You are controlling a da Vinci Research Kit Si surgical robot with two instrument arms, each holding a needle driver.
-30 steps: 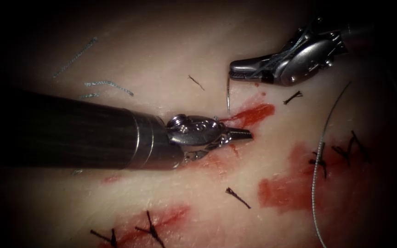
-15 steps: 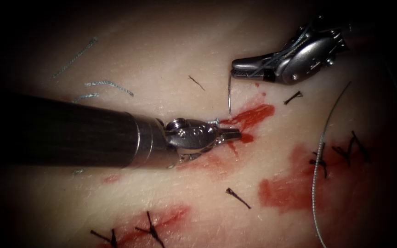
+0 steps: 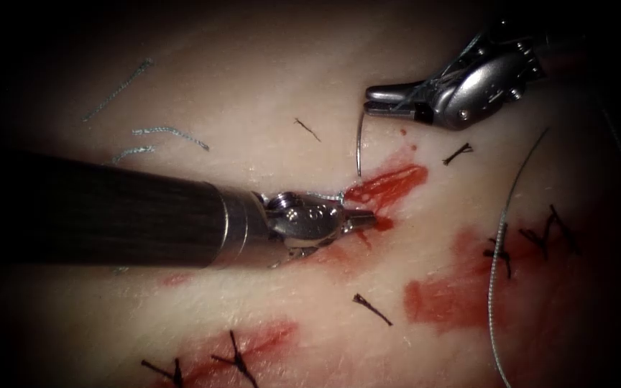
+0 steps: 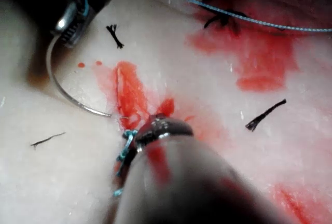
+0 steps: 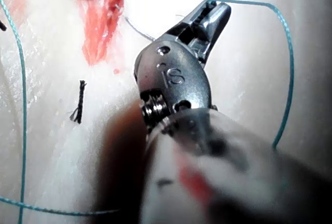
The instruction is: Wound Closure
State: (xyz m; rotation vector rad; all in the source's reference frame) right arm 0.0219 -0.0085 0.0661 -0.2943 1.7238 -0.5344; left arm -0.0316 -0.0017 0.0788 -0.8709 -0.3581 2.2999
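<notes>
The thin curved steel needle (image 3: 359, 147) is clamped at its tail by the right steel needle driver (image 3: 369, 100), tip entering the pale tissue (image 3: 253, 108); the left steel needle driver (image 3: 368, 218), jaws closed, presses tissue. Following the curve is advised.

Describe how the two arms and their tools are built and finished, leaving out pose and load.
The left arm is a long dark, faintly streaked shaft ending in a polished silver collar and a small bright-metal wristed hand with rivets. The right arm's hand has a rounded, shiny grey steel housing with round screws, slim ribbed jaws, a black band behind them, a coiled metal part and a stamped mark reading like "IS" on its housing.
</notes>
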